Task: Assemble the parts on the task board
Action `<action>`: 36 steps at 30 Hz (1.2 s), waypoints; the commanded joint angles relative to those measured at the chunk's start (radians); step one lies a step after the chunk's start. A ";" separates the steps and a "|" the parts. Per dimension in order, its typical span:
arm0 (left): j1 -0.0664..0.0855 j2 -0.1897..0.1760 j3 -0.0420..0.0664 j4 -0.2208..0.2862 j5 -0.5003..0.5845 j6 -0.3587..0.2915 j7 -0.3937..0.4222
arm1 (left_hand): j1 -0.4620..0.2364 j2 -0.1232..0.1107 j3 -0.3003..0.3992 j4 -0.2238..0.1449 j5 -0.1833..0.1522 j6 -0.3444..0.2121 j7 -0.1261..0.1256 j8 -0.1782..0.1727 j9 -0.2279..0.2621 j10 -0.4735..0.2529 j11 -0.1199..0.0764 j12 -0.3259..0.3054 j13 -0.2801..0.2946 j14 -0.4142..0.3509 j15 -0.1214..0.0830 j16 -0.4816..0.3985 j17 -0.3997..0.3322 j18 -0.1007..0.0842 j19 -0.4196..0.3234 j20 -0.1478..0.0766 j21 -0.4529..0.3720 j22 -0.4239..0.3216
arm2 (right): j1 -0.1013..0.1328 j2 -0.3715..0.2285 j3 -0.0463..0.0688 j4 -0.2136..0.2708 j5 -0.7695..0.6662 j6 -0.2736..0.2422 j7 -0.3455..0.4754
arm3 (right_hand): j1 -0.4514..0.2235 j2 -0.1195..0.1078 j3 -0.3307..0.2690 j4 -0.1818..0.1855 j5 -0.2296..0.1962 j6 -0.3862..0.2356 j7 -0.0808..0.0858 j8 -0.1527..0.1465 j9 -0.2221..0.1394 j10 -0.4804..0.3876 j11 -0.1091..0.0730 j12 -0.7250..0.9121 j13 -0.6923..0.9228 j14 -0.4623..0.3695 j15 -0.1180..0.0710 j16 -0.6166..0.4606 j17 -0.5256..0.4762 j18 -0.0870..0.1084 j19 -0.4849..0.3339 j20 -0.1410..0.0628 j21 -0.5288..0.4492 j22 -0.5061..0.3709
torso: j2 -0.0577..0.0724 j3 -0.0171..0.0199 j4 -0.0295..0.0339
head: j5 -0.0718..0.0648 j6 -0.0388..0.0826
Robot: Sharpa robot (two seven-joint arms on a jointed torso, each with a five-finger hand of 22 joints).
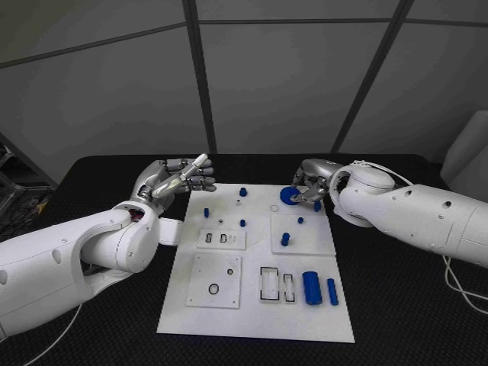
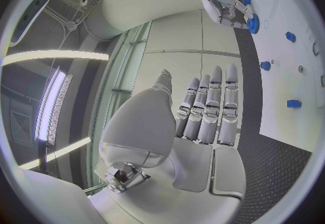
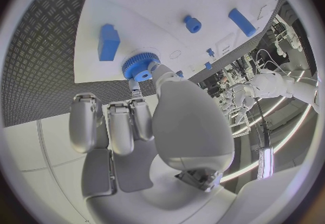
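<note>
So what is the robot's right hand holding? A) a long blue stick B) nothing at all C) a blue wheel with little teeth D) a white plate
C: the right hand pinches a round blue toothed gear between thumb and finger, over the far edge of the white task board.

Looks like a robotics lab: grey panel walls (image 1: pixel 277 69) behind the black tabletop (image 1: pixel 112 305), ceiling strip lights (image 2: pixel 51 107), loose cables (image 1: pixel 470 293).
</note>
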 commanded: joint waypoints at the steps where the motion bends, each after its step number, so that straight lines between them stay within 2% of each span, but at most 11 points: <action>1: 0.001 0.000 0.001 0.001 -0.006 0.016 -0.004 | -0.003 0.004 -0.004 -0.001 -0.005 0.002 0.003 -0.003 -0.001 0.005 0.005 -0.005 0.000 -0.002 0.006 -0.005 0.002 0.011 -0.005 0.002 0.005 0.001 | -0.010 0.001 -0.008 -0.005 0.051 0.079 0.001 | -0.010 -0.002 0.008 0.004 0.020 0.011 -0.001 -0.007 0.001 0.012 0.000 0.007 0.095 0.082 -0.006 0.007 0.148 -0.012 0.004 -0.001 0.007 0.044 | 0.000 -0.0002 0.0001 | 0.000 0.000; 5: 0.001 -0.001 0.001 0.002 -0.006 0.017 -0.006 | -0.003 0.004 -0.004 -0.001 -0.005 0.002 0.003 -0.004 -0.001 0.005 0.005 -0.005 0.000 -0.002 0.006 -0.005 0.002 0.011 -0.005 0.002 0.005 0.001 | -0.010 -0.002 -0.008 0.001 0.039 0.031 -0.001 | -0.009 0.000 0.024 0.002 0.068 0.027 -0.005 -0.010 0.003 0.022 -0.003 0.019 0.110 0.084 -0.008 0.010 0.157 -0.014 0.011 -0.003 0.012 0.054 | -0.001 0.0003 -0.0008 | 0.001 0.001; 7: 0.001 -0.002 0.001 0.002 -0.006 0.017 -0.006 | -0.004 0.004 -0.005 -0.001 -0.005 0.001 0.004 -0.005 -0.001 0.003 0.006 -0.006 -0.001 -0.002 0.006 -0.006 0.003 0.011 -0.005 0.003 0.006 0.001 | -0.011 -0.004 -0.008 0.011 0.017 -0.009 -0.004 | -0.011 -0.002 0.028 0.001 0.077 0.032 -0.006 -0.011 0.003 0.027 -0.004 0.026 0.118 0.085 -0.009 0.012 0.162 -0.016 0.016 -0.004 0.015 0.061 | -0.001 0.0006 -0.0015 | 0.002 0.003; 14: 0.001 -0.003 0.001 0.002 -0.006 0.023 -0.012 | -0.006 0.005 -0.007 0.001 -0.005 -0.001 0.006 -0.008 -0.001 0.001 0.007 -0.009 -0.001 -0.002 0.007 -0.008 0.004 0.011 -0.006 0.003 0.006 0.002 | -0.011 -0.021 -0.008 0.070 -0.012 -0.125 -0.042 | -0.011 -0.006 0.037 -0.003 0.065 0.047 -0.010 -0.013 0.004 0.041 -0.008 0.047 0.141 0.088 -0.011 0.017 0.174 -0.020 0.030 -0.006 0.023 0.080 | -0.001 0.0002 -0.0014 | 0.001 0.004; 19: 0.001 -0.004 0.001 0.002 -0.006 0.028 -0.016 | -0.006 0.005 -0.008 0.001 -0.004 -0.002 0.006 -0.009 -0.001 0.000 0.008 -0.011 -0.001 -0.002 0.008 -0.010 0.004 0.010 -0.007 0.004 0.006 0.002 | -0.011 -0.033 -0.008 0.130 -0.021 -0.174 -0.064 | -0.012 -0.008 0.039 -0.004 0.061 0.051 -0.012 -0.013 0.004 0.043 -0.009 0.050 0.145 0.088 -0.011 0.018 0.177 -0.021 0.034 -0.006 0.025 0.085 | 0.000 -0.0008 -0.0012 | 0.001 0.006; 23: 0.001 -0.005 0.001 0.002 -0.006 0.030 -0.018 | -0.006 0.005 -0.008 0.001 -0.004 -0.002 0.006 -0.009 -0.001 0.000 0.008 -0.011 -0.001 -0.002 0.008 -0.010 0.004 0.010 -0.007 0.004 0.006 0.002 | -0.011 -0.035 -0.008 0.181 -0.043 -0.197 -0.078 | -0.014 -0.013 0.040 -0.005 0.056 0.053 -0.012 -0.015 0.004 0.044 -0.010 0.050 0.146 0.089 -0.012 0.019 0.180 -0.022 0.036 -0.007 0.027 0.089 | 0.000 0.0000 -0.0001 | 0.003 0.005; 26: 0.001 -0.006 0.001 0.003 -0.006 0.031 -0.019 | -0.007 0.006 -0.008 0.001 -0.004 -0.002 0.006 -0.010 -0.001 -0.001 0.008 -0.011 -0.001 -0.003 0.008 -0.011 0.005 0.010 -0.008 0.004 0.006 0.002 | -0.011 -0.025 -0.008 0.203 -0.060 -0.204 -0.084 | -0.015 -0.017 0.042 -0.007 0.041 0.054 -0.012 -0.020 0.003 0.044 -0.010 0.050 0.146 0.089 -0.012 0.019 0.181 -0.023 0.038 -0.007 0.028 0.092 | 0.001 -0.0007 0.0012 | 0.006 0.003; 30: 0.001 -0.006 0.001 0.004 -0.006 0.031 -0.019 | -0.007 0.006 -0.008 0.001 -0.004 -0.002 0.006 -0.010 -0.001 -0.001 0.008 -0.011 -0.001 -0.003 0.008 -0.011 0.005 0.010 -0.008 0.004 0.006 0.002 | -0.010 0.001 -0.008 0.204 -0.085 -0.207 -0.085 | -0.015 -0.018 0.044 -0.008 0.035 0.055 -0.012 -0.021 0.003 0.044 -0.010 0.050 0.146 0.089 -0.012 0.020 0.181 -0.023 0.039 -0.007 0.029 0.093 | 0.001 -0.0012 0.0011 | 0.011 0.001; 36: 0.001 -0.006 0.001 0.003 -0.006 0.031 -0.019 | -0.007 0.006 -0.008 0.001 -0.004 -0.002 0.006 -0.010 -0.001 -0.001 0.008 -0.012 -0.001 -0.003 0.008 -0.011 0.005 0.010 -0.008 0.004 0.006 0.002 | -0.010 0.060 -0.008 0.178 -0.129 -0.212 -0.087 | -0.014 -0.017 0.045 -0.009 0.033 0.056 -0.012 -0.023 0.003 0.045 -0.010 0.050 0.147 0.089 -0.012 0.020 0.182 -0.023 0.039 -0.007 0.029 0.094 | 0.001 -0.0010 0.0022 | 0.015 0.000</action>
